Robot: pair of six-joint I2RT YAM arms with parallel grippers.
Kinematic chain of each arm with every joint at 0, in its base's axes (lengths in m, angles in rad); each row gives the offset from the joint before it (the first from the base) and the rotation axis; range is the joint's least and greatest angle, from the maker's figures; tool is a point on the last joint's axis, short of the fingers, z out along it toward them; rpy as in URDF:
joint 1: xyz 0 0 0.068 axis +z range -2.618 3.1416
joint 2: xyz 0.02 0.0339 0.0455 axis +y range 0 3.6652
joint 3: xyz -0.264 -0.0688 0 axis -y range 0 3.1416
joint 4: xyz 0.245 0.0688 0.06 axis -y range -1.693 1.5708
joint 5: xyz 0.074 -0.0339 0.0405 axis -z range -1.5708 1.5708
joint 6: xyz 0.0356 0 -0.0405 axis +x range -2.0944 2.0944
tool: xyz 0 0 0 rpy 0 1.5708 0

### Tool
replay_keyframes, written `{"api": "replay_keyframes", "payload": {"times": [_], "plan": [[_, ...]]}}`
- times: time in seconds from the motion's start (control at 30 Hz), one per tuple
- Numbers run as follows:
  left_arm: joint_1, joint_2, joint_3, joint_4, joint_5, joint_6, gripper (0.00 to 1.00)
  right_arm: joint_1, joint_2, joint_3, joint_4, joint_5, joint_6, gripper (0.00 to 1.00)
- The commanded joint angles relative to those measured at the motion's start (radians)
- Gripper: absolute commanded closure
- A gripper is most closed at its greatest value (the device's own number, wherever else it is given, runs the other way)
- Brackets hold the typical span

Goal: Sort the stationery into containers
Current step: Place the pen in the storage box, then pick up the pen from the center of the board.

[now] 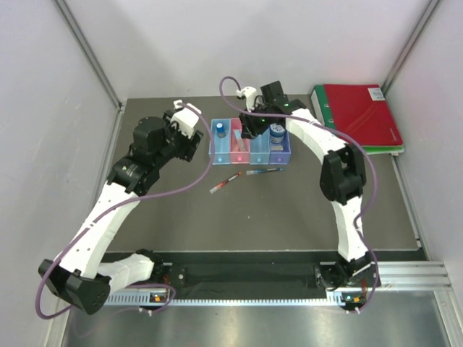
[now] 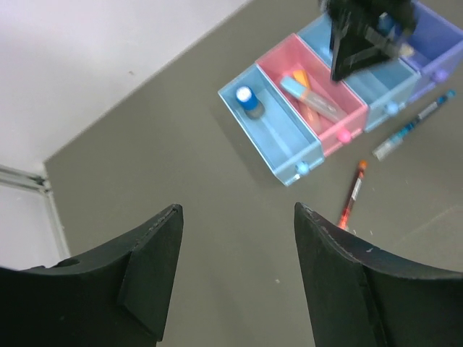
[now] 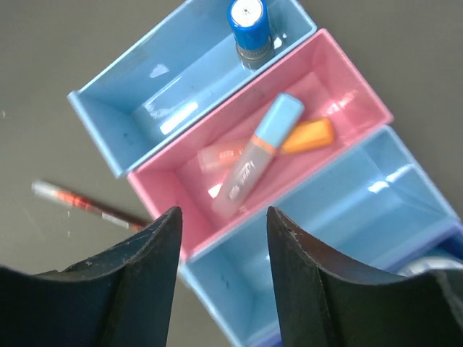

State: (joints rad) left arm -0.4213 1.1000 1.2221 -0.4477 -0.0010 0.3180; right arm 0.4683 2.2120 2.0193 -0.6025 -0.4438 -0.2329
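- Right wrist view showed the right hand (image 3: 223,217) released, its fingers parted with nothing between them, hanging over the pink bin (image 3: 358,76).
- Below it in that bin lay a grey tube with a light blue cap (image 3: 253,155), slanted beside an orange bar (image 3: 307,135). Neither touched the fingers.
- One bin outward, the end light blue bin (image 3: 145,87) held a small blue-capped bottle (image 3: 248,25), upright near one end. On the other side, the second light blue bin (image 3: 362,195) showed only a bare floor.
- At the row's far right, the purple bin (image 1: 281,155) carried the round blue roll (image 1: 278,133).
- In front of the row, on the counter (image 1: 289,217), lay a red pen (image 1: 226,182) and a dark pen with a blue tip (image 1: 264,172), both outside any bin.
- Off to the row's left, the left hand (image 2: 239,213) was also released and empty, held above the counter and aimed toward the bins.
- By my reading, the placing into the pink bin was done and the two pens remained to be sorted.
- The next move would call for a hand to come down over one thin pen, fingers straddling its shaft, and pinch very low against the counter. The pen would likely need to go into a bin lengthwise.
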Motion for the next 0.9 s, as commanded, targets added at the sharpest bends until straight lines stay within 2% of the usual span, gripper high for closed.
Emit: {"api": "replay_keyframes", "payload": {"times": [0.0, 0.07, 0.17, 0.23, 0.3, 0.43, 0.73, 0.87], "plan": [[-0.002, -0.016, -0.073, 0.015, 0.035, -0.029, 0.34, -0.002, -0.27, -0.077, -0.077, 0.069, -0.253, 0.51], [-0.004, 0.012, -0.105, 0.007, 0.024, -0.069, 0.36, 0.0, -0.367, -0.192, -0.091, 0.123, -0.31, 0.51], [-0.01, 0.044, -0.173, 0.017, 0.096, -0.085, 0.39, 0.0, -0.478, -0.333, -0.108, 0.178, -0.413, 0.51], [-0.062, 0.086, -0.202, 0.038, 0.043, -0.074, 0.39, -0.002, -0.544, -0.428, -0.114, 0.212, -0.477, 0.51], [-0.129, 0.16, -0.193, 0.024, -0.028, -0.037, 0.42, 0.0, -0.584, -0.488, -0.132, 0.223, -0.546, 0.52], [-0.148, 0.247, -0.15, 0.012, -0.011, -0.036, 0.43, -0.002, -0.64, -0.622, -0.126, 0.241, -0.609, 0.53], [-0.171, 0.389, -0.128, 0.04, -0.042, 0.021, 0.44, 0.001, -0.549, -0.645, -0.076, 0.232, -0.635, 0.54], [-0.172, 0.4, -0.104, 0.017, -0.034, 0.001, 0.48, 0.004, -0.514, -0.643, -0.06, 0.221, -0.64, 0.55]]}}
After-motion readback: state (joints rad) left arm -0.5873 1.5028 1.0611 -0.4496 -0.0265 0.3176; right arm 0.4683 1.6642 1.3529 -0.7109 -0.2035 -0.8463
